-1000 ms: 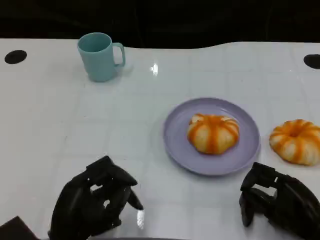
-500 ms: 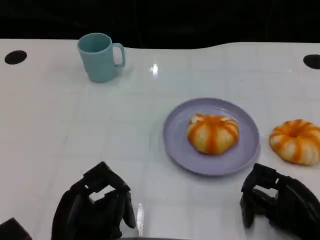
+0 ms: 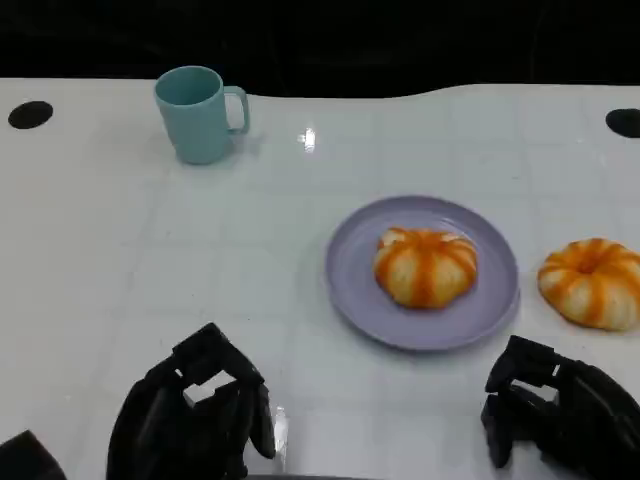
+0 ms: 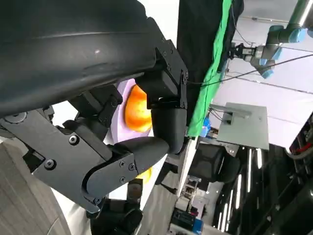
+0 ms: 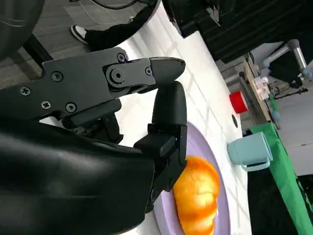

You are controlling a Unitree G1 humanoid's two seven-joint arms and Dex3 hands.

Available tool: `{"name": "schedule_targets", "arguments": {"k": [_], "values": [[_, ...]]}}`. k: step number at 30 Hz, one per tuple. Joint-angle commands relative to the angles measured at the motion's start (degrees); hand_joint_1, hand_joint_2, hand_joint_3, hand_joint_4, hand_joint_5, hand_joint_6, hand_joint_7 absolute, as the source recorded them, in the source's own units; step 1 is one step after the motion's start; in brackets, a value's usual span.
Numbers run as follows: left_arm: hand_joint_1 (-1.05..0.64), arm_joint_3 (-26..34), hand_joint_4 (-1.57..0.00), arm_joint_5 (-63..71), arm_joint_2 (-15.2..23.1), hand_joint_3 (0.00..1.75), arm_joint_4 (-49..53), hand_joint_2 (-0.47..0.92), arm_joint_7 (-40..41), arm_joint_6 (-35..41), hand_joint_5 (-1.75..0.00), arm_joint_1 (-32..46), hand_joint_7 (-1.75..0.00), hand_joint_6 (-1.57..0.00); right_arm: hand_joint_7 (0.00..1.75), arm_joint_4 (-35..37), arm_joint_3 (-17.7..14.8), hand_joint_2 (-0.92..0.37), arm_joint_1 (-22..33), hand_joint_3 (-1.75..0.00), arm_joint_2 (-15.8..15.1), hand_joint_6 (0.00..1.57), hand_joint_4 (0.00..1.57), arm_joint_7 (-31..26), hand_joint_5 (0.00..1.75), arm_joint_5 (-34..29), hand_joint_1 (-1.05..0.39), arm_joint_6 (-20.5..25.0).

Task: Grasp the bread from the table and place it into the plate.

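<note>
Closest in, both hands sat low at the near edge of the tabletop (image 3: 150,250), the left hand (image 3: 195,415) and right hand (image 3: 555,420) each curled in with nothing in them. Just past them one bread (image 3: 426,266) was already on the purple plate (image 3: 350,285), while a second bread (image 3: 592,282) lay on the tabletop just right of it. Honestly, the right hand reaching out could clip the plate rim or nudge that loose bread toward the edge; the teal mug (image 3: 200,112) sat far back, well clear.
</note>
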Motion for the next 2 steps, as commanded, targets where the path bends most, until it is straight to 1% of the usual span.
{"name": "schedule_targets", "arguments": {"k": [1,2], "values": [[-0.36,0.9,-0.92,-0.2,0.9,1.01,-1.2,0.59,-0.7,1.8,-1.75,0.5,-1.56,-0.84,1.54,2.6,-1.0,-0.92,-0.3,-0.20,-0.9,0.67,0.76,1.6,1.75,0.0,-0.58,-3.8],[-0.36,1.0,-0.92,-0.1,0.8,1.00,-1.2,0.59,-0.6,2.0,-1.75,0.5,-1.55,-0.85,1.55,3.4,-1.0,-0.92,-0.5,-0.20,-0.9,0.66,0.75,1.7,1.75,-0.1,-0.59,-4.7]]}}
